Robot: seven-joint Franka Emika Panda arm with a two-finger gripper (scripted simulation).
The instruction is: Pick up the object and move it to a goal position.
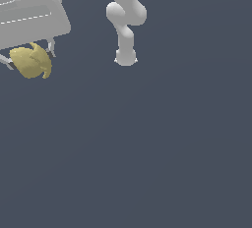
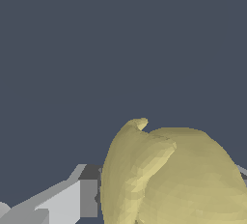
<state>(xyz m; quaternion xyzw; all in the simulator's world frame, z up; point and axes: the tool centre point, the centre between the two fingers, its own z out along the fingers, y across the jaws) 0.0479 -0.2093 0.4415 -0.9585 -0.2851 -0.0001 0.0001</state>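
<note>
Object (image 1: 30,61): small dull-yellow lump of curved, ridged segments | Pose: one pointed tip juts out | Position: upper part of exterior view's left, above dark floor.

No text or labels seem readable on anything.

Object (image 1: 30,61) dull yellow; gripper (image 1: 27,57) white

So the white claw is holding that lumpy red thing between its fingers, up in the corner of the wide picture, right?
Not quite: the lumpy rounded ridged thing is dull yellow, not red, as both the exterior view and the wrist view show. The rest fits: it sits between the fingers of the white gripper, near the upper corner on the exterior view's left.
</note>
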